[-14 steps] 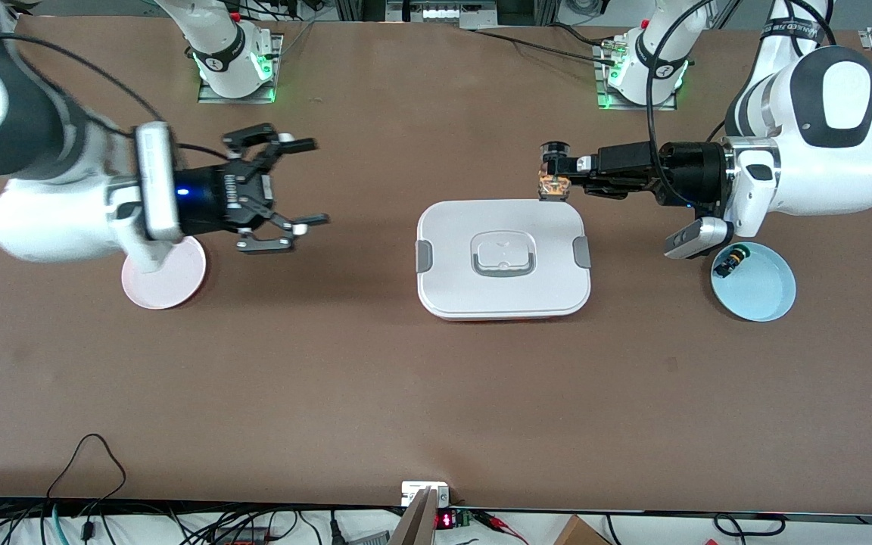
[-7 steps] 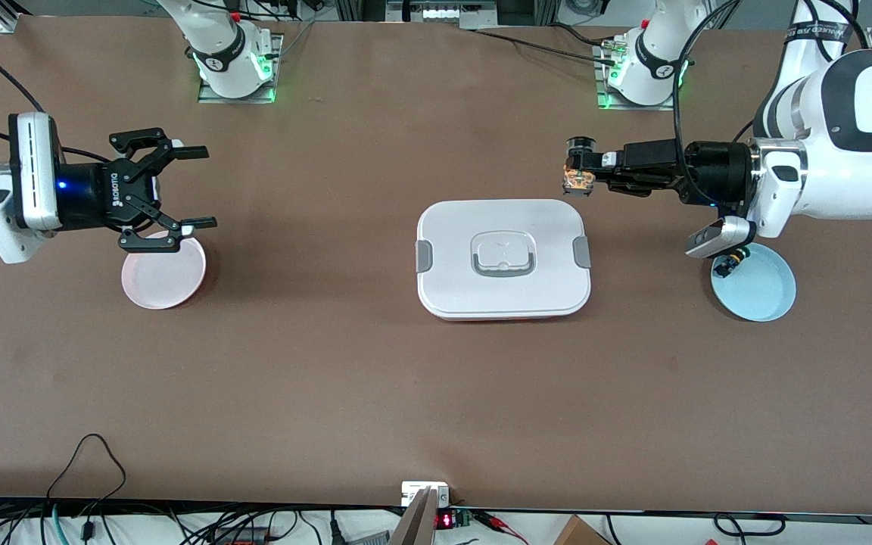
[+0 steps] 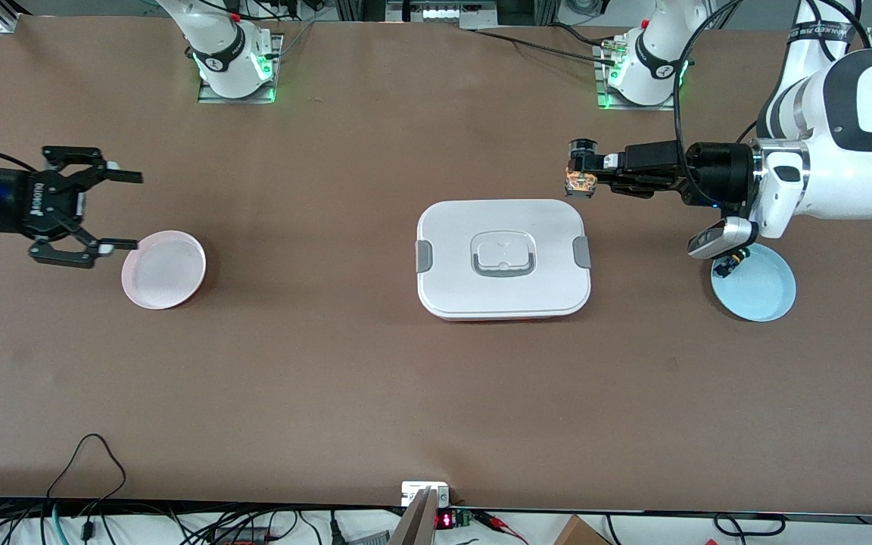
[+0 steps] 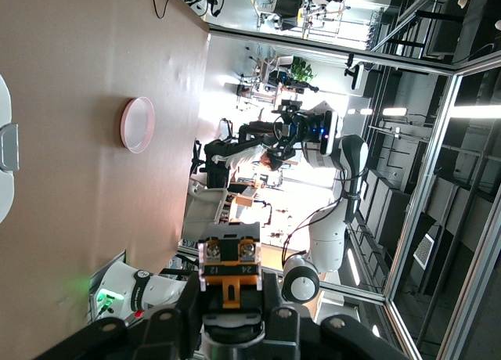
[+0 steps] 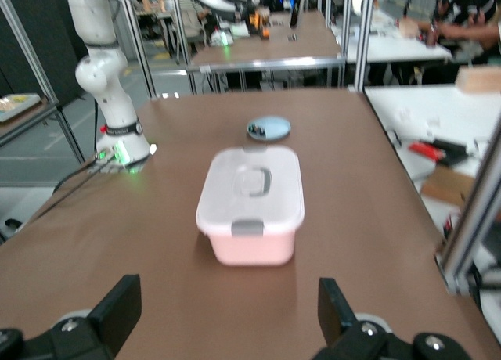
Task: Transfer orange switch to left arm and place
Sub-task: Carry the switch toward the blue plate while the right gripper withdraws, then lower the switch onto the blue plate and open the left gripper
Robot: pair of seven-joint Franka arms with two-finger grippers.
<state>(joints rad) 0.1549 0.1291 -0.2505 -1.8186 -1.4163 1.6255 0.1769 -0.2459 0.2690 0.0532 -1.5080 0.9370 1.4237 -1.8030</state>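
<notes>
The orange switch (image 3: 580, 182) is clamped in the left end effector (image 3: 584, 168), over bare surface (image 3: 436, 393) beside the closed box (image 3: 503, 258). A small dark part (image 3: 730, 261) lies in the blue dish (image 3: 761, 291); the pink dish (image 3: 164, 269) holds nothing. The right end effector (image 3: 107, 210) hangs spread wide beside it. The left wrist view shows the switch's orange terminal face (image 4: 228, 270).

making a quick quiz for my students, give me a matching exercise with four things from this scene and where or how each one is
Things:
1. orange switch
2. box
3. pink dish
4. green-capped switch

States:
A. lying in the blue dish
B. closed, in the middle of the table
C. held in the air by the left gripper
D. on the table beside the open right gripper

Pairs: 1-C, 2-B, 3-D, 4-A
</notes>
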